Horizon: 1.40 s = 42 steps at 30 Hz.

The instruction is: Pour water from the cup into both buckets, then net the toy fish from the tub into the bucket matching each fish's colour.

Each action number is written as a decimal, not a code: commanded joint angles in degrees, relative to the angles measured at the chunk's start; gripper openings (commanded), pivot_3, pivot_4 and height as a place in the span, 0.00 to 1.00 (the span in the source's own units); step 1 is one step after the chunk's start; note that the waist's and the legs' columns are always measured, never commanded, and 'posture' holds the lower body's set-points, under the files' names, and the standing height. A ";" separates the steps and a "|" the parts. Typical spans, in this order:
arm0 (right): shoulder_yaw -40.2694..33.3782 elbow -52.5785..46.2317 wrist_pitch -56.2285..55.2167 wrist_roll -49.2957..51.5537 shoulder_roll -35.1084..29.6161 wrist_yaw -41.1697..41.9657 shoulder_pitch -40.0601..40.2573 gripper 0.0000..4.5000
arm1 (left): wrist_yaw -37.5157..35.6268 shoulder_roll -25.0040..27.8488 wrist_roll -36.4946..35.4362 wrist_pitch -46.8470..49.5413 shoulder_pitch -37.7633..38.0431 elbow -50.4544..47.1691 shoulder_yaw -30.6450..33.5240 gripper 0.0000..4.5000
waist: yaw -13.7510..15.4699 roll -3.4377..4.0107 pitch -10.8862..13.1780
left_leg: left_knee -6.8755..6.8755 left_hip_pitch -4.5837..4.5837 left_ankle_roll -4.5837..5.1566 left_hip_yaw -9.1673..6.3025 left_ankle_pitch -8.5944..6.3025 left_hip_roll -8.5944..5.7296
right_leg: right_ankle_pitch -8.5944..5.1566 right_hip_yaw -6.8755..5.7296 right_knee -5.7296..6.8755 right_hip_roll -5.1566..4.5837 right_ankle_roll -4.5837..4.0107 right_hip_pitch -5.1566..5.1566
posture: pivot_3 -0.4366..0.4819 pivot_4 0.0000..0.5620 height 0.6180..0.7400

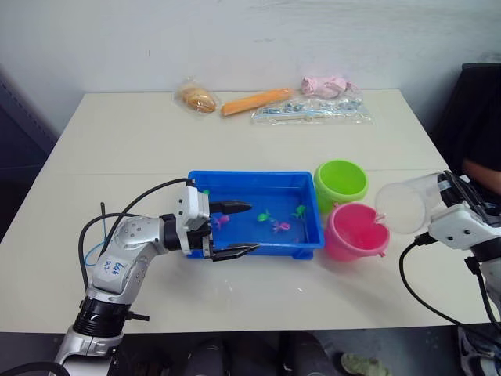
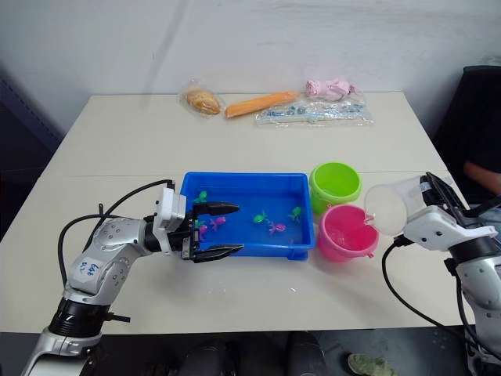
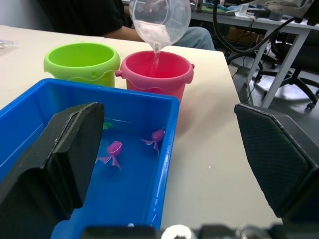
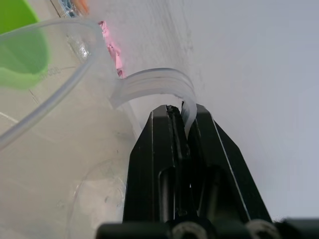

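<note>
Right hand (image 4: 182,117) pinching tilted cup's (image 1: 407,205) handle over pink bucket (image 1: 356,231), left hand (image 1: 235,229) spread at tub (image 1: 309,239), arm label unreadable

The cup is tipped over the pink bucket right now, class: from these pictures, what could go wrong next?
1. The cup hangs from the right gripper by its thin handle alone; it may swing or slip.
2. The stream falls near the pink bucket's rim, so a small drift could spill water onto the table.
3. The green bucket touches the pink one, so moving across might knock either.
</note>
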 commanded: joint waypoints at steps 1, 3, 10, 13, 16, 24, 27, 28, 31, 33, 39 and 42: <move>-0.71 -0.24 -1.60 2.22 -0.81 -0.28 -1.09 0.01 | 0.18 0.35 -0.08 -1.16 0.14 -2.28 0.49 1.00 | 0.02 0.00 0.00 | 0.00 0.00 0.00 0.00 0.00 0.00 | 0.00 0.00 0.00 0.00 0.00 0.00 | 0.48 0.27 1.00; -0.40 0.23 -0.97 4.41 -0.53 0.84 -1.52 0.01 | 0.25 0.38 0.03 -1.23 0.18 -2.26 0.50 1.00 | 0.00 0.00 0.00 | 0.00 0.00 0.00 0.00 0.00 0.00 | 0.00 0.00 0.00 -0.01 0.00 0.00 | 0.48 0.27 1.00; -2.51 0.12 7.19 18.06 3.73 4.59 -2.97 0.01 | 0.46 0.56 0.23 -1.64 0.43 -2.15 0.66 1.00 | 0.06 -0.01 0.00 | 0.00 0.00 0.02 -0.07 0.01 0.02 | 0.00 -0.05 0.03 -0.01 0.00 0.05 | 0.48 0.27 1.00; -3.98 -0.59 9.57 21.77 4.58 4.83 -3.61 0.01 | 0.71 0.57 0.19 -1.69 0.49 -2.19 0.65 1.00 | 0.04 0.00 0.00 | 0.00 0.00 0.04 -0.06 0.02 0.00 | 0.00 -0.04 0.03 -0.03 0.01 0.05 | 0.48 0.27 1.00; -4.89 -0.80 14.68 29.16 4.98 6.48 -5.99 0.01 | 1.12 0.41 -0.01 -1.58 0.66 -2.36 0.77 1.00 | 0.00 -0.01 0.00 | 0.00 0.00 0.05 -0.06 0.03 0.01 | 0.01 -0.04 0.03 -0.03 0.01 0.05 | 0.48 0.27 1.00; -2.44 2.45 24.87 30.68 2.52 6.18 -16.57 0.01 | 4.70 -1.94 -2.87 0.00 -0.36 -1.49 3.68 1.00 | -0.15 0.00 0.00 | 0.00 0.01 0.06 -0.08 0.04 0.03 | 0.01 -0.05 0.08 -0.03 0.01 0.04 | 0.48 0.27 1.00; 0.06 6.73 26.28 28.43 1.84 5.32 -22.11 0.01 | 6.83 -3.33 -5.06 1.74 -1.66 -0.67 5.51 1.00 | -0.17 0.00 0.00 | 0.01 0.00 0.07 -0.06 0.04 0.00 | 0.01 -0.05 0.08 -0.05 0.02 0.05 | 0.48 0.27 1.00; 0.78 8.24 26.82 27.63 1.60 4.99 -23.59 0.01 | 7.19 -3.50 -5.26 1.99 -1.98 -0.53 5.85 1.00 | -0.13 0.00 0.00 | 0.02 0.00 0.08 -0.06 0.05 0.00 | 0.02 -0.04 0.08 -0.05 0.03 0.05 | 0.48 0.27 1.00; 2.97 12.37 25.62 25.47 0.84 4.88 -27.14 0.01 | 8.00 -3.68 -4.70 1.46 -2.24 -0.39 6.30 1.00 | -0.08 0.00 0.00 | 0.04 -0.04 0.11 -0.05 0.06 -0.05 | 0.04 -0.04 0.06 -0.09 0.07 0.05 | 0.48 0.27 1.00; 4.32 14.37 24.27 24.07 0.52 4.96 -28.82 0.01 | 8.66 -3.70 -4.14 0.93 -2.12 -0.38 6.48 1.00 | -0.09 -0.01 0.00 | 0.03 -0.05 0.11 -0.07 0.06 -0.05 | 0.04 -0.06 0.06 -0.09 0.07 0.05 | 0.48 0.27 1.00; 9.03 19.82 17.10 17.25 -1.28 3.96 -32.12 0.01 | 12.34 -4.99 -3.70 0.01 -2.34 0.09 7.59 1.00 | -0.20 -0.01 0.00 | 0.03 -0.04 0.10 -0.04 0.07 -0.04 | 0.05 -0.05 0.05 -0.08 0.08 0.05 | 0.48 0.27 1.00; 11.16 22.43 14.37 14.73 -2.30 3.81 -33.60 0.01 | 11.94 -4.71 -3.34 -0.13 -2.15 0.04 6.96 1.00 | -0.19 -0.01 0.00 | 0.03 -0.05 0.09 -0.04 0.07 -0.04 | 0.05 -0.05 0.05 -0.08 0.09 0.04 | 0.48 0.27 1.00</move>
